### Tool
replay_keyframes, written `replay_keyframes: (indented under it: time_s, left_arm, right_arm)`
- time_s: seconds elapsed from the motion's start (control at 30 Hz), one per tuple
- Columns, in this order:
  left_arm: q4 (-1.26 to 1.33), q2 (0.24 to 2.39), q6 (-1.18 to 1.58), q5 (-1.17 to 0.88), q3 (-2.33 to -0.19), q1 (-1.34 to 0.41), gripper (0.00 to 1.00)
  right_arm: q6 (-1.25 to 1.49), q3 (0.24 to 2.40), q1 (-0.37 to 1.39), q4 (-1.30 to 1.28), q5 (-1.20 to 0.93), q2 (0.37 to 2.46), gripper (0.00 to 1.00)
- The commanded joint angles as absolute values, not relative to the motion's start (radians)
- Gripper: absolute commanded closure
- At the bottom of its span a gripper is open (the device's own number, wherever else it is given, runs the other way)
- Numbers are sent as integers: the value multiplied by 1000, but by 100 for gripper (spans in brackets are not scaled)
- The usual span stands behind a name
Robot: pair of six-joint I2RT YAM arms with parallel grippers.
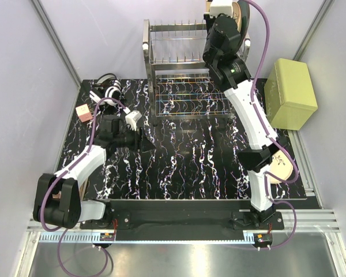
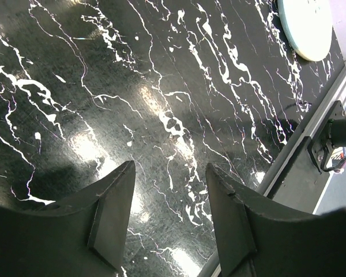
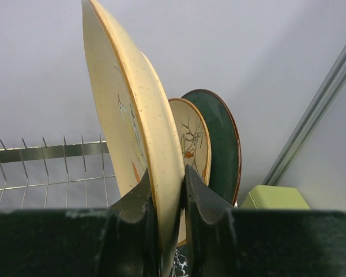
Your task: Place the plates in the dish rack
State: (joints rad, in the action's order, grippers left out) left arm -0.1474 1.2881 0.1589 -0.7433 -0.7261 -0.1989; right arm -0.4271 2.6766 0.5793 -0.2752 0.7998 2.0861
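A black table [image 1: 184, 156] veined with white sits between pale grey walls, and the wire dish rack [image 1: 179, 63] stands at its far edge. At the rack's right end, above the upper tier, the right claw [image 3: 168, 176] is clamped on the lower rim of a peach plate [image 3: 132, 127]. One finger presses each face, and the plate stands upright on its edge. Just beyond it are a second peach plate [image 3: 193, 141] with dark branch marks and a teal plate [image 3: 222, 144], both upright and close together. What supports them is hidden in the wrist view. A row of the rack's thin prongs shows to the left of the held plate. A green box [image 1: 289, 93] sits to the right of the rack. A cream plate [image 1: 282, 168] lies flat at the table's near right corner, partly under the right arm. Over the left half of the table, the left claw [image 2: 170, 167] hangs low with its fingers spread and nothing between them, well apart from every plate. A small pinkish block [image 1: 83, 113] lies near the table's left edge.
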Motion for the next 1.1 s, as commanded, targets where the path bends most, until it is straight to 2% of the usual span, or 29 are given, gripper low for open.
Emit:
replay_keyframes:
  time_s: [0.0,0.5,1.07]
  left_arm:
    - [-77,1287,169,-744,-730,-198,44]
    - [-40,1341,196,-764,-735,-198,44]
    - [-28,1370,202,-765,-729,-176,44]
  right_arm:
    - [-416,2711,584,-51,842,2045,100]
    - [-302,2691,531,-135,937,2088,100]
    - [-219,2732,508,-239,904,2171,100]
